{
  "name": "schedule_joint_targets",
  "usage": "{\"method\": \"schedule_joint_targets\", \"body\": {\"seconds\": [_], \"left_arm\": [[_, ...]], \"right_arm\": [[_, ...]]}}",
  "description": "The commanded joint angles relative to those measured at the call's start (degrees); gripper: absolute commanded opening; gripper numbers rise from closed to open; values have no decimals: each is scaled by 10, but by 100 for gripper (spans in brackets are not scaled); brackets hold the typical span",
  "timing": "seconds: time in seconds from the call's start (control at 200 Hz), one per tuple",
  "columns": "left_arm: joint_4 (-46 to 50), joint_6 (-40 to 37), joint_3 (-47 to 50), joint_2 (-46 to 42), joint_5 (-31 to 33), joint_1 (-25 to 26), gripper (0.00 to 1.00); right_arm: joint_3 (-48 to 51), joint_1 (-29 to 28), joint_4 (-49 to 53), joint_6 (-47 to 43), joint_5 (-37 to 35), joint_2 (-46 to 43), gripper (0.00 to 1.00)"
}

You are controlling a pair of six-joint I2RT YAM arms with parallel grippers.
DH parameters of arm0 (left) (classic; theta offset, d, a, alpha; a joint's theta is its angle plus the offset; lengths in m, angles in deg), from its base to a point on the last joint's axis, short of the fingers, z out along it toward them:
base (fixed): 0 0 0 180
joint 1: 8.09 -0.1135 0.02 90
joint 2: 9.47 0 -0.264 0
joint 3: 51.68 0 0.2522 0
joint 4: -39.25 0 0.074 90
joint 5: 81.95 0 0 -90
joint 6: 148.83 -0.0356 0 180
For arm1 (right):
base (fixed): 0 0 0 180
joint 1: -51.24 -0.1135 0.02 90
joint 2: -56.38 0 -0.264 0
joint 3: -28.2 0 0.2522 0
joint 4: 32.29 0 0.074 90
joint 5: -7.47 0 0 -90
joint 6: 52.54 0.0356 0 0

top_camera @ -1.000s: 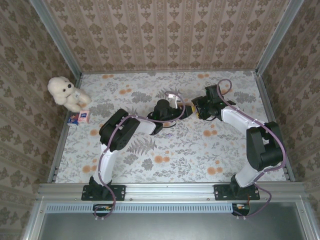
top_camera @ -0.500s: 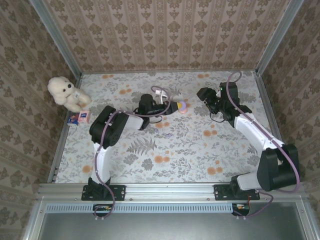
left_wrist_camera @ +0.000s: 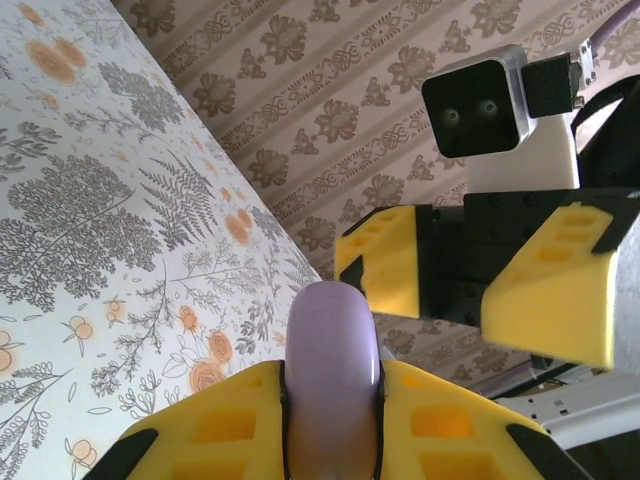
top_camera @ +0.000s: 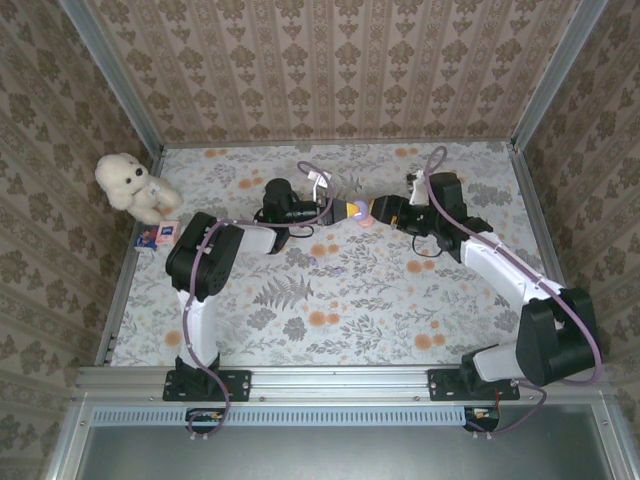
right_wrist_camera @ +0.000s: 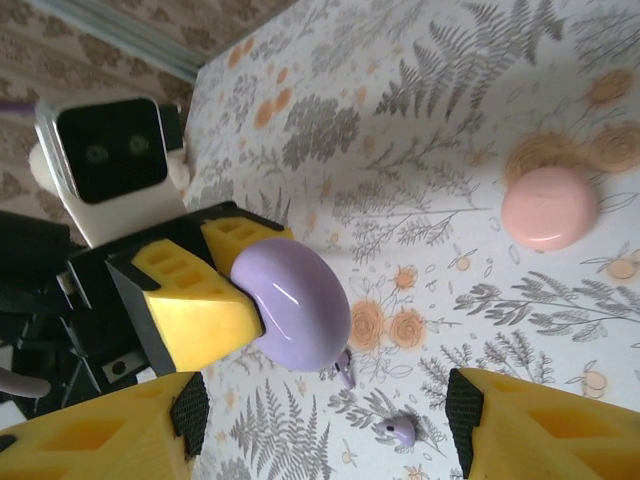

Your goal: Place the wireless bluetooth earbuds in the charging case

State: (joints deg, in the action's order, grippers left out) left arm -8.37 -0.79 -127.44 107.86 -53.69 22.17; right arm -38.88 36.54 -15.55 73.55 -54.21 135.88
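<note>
Two tiny purplish plastic earbuds [right_wrist_camera: 345, 368] lie on the floral cloth [right_wrist_camera: 560, 80]. Our left gripper [left_wrist_camera: 332, 388] clamps a round lilac case [left_wrist_camera: 332, 335]; our right gripper [left_wrist_camera: 465, 280] gapes wide.

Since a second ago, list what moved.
The left arm swung its elbow left; the left gripper, shut on the purple case, edged back and up. The right gripper, open, pulled back, then returned to face the case. The teddy bear and small box stayed put.
</note>
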Motion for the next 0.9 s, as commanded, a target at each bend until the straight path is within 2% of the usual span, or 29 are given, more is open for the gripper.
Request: {"method": "schedule_joint_targets", "body": {"seconds": [0.0, 0.405, 0.69, 0.895], "left_arm": [[-15, 3, -5, -30, -26, 1, 0], [9, -18, -2, -53, -38, 10, 0], [64, -67, 9, -76, -50, 24, 0], [61, -69, 17, -89, -46, 26, 0]], "right_arm": [[-20, -11, 0, -25, 10, 26, 67], [-19, -6, 10, -22, -39, 59, 64], [-7, 24, -23, 25, -38, 71, 63], [-4, 28, -23, 35, -39, 83, 62]]}}
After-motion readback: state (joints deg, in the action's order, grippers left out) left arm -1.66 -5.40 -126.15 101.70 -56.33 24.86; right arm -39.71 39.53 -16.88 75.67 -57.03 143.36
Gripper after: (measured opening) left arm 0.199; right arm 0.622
